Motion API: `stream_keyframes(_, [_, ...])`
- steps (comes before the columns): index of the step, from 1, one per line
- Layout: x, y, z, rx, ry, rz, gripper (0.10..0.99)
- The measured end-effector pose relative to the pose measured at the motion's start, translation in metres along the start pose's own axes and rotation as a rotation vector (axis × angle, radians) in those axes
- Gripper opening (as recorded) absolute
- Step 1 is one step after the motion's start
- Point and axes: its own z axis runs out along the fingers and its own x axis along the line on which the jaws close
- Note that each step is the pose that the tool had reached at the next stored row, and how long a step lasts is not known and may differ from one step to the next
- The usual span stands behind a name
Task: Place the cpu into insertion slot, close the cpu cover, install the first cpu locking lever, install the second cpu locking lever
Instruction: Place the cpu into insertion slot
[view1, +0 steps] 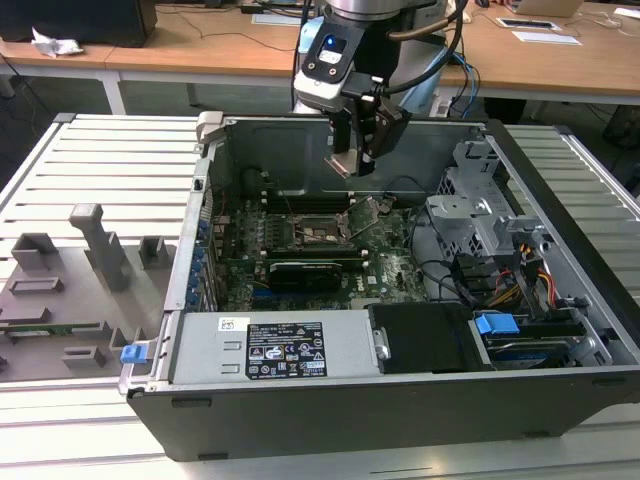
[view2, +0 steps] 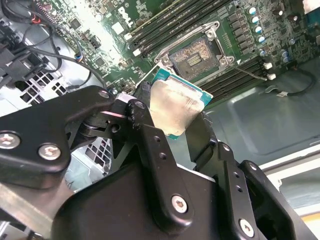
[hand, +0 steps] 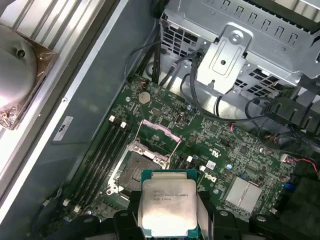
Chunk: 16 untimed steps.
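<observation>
Exterior view, left to right. Grey tray (view1: 60, 310) sits at 9 o'clock of the case (view1: 400, 410), well apart from the work. The gripper (view1: 352, 165) hangs over the open case, above the board. The slot (view1: 315, 232) lies below it at roughly 7 o'clock, with the black card (view1: 305, 272) just beyond, toward 6. Drive cage (view1: 480, 215) at 3 o'clock.

Gripper is clamped on the cpu (hand: 167, 209), one finger on each of two opposite edges, as both wrist views show. The cpu is in the air, clear of the slot, not yet seated. Cover (hand: 158, 134) stands raised; the slot is bare.

Handling, as judged: light, stiff, flat. The metal top is smooth, so an edge grip could slip if it slackens. The underside contacts and the slot's pins look fragile — no sliding, no pressing. Hold by the edges, as now, and keep it level.

Count: one cpu, one slot, one cover, one gripper. What looks like one thin lever (view2: 250, 74) lies beside the slot in the second wrist view — a second I cannot make out.
</observation>
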Motion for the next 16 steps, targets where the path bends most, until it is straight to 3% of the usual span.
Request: stream_keyframes(16, [0.0,-0.0001,0.001,-0.002,-0.0077,0.087,0.525])
